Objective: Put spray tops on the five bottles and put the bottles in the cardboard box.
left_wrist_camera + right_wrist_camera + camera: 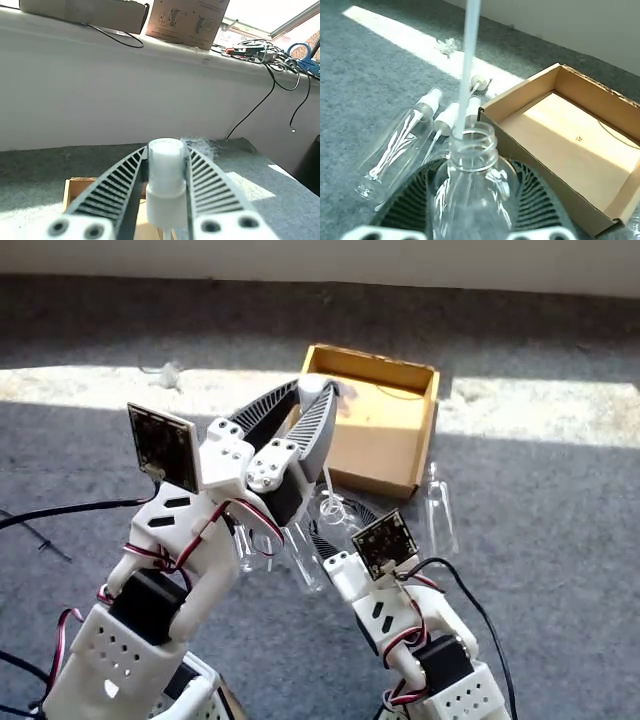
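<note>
My left gripper is shut on a white spray top, held high over the near left corner of the cardboard box. The top's thin dip tube hangs down into the open neck of a clear bottle. My right gripper is shut on that bottle, which stands upright just in front of the box. Another clear bottle with a spray top fitted lies on the carpet beside it. A further bottle lies right of the box.
Loose spray tops lie on the grey carpet by the box's corner, along with a small white piece. More clear bottles lie under the left arm. The box's floor is bare. A bit of white fluff sits far left.
</note>
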Controlling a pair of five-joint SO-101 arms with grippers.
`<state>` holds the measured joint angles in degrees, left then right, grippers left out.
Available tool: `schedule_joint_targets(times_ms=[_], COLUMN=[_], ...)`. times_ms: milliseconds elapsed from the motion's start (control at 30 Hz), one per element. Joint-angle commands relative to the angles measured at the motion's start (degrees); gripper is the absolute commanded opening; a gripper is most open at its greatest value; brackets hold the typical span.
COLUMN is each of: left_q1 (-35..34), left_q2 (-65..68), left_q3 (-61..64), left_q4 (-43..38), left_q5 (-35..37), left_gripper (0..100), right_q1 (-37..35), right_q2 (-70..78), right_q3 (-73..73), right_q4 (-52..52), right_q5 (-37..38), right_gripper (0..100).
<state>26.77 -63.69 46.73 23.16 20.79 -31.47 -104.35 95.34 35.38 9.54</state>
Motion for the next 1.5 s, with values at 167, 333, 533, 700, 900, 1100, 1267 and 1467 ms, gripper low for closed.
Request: schedule_joint_targets(times_ms=[167, 333, 533, 700, 900, 1100, 1267, 1467], left_q1=[-0.40, 0.13, 5.14, 8.75, 9.01, 9.10, 9.36, 9.01], left_q2=[-0.31, -0.40, -0.40, -0.40, -0.48, -0.48, -0.57, -0.84], left_q3=[4.97, 4.79, 13.23, 15.78, 16.84, 17.54, 19.82, 19.82], left_q4=[-1.32, -0.97, -1.23, -0.97, -0.88, -1.14, -1.32, -1.32], left_q5=[0.53, 0.79, 0.44, -4.04, -4.31, -4.31, -4.13, -4.40], left_gripper=[1, 1, 1, 1, 1, 1, 1, 8], right_q1=[-0.22, -0.04, 3.91, 5.05, 5.23, 4.97, 4.88, 4.97], right_q2=[-0.84, -0.84, -0.84, -0.84, -0.84, -0.84, -0.84, -0.84], right_q3=[-1.89, -2.15, -6.11, -7.69, -8.75, -8.57, -8.75, -8.75], right_q4=[0.31, 0.13, 0.04, 0.04, 0.13, 0.92, 2.42, 2.42], right_q5=[-0.70, -1.05, -6.07, -6.68, -6.42, -6.24, -6.24, -6.24], right_gripper=[0.3, 0.3, 0.3, 0.3, 0.3, 0.3, 0.3, 0.3])
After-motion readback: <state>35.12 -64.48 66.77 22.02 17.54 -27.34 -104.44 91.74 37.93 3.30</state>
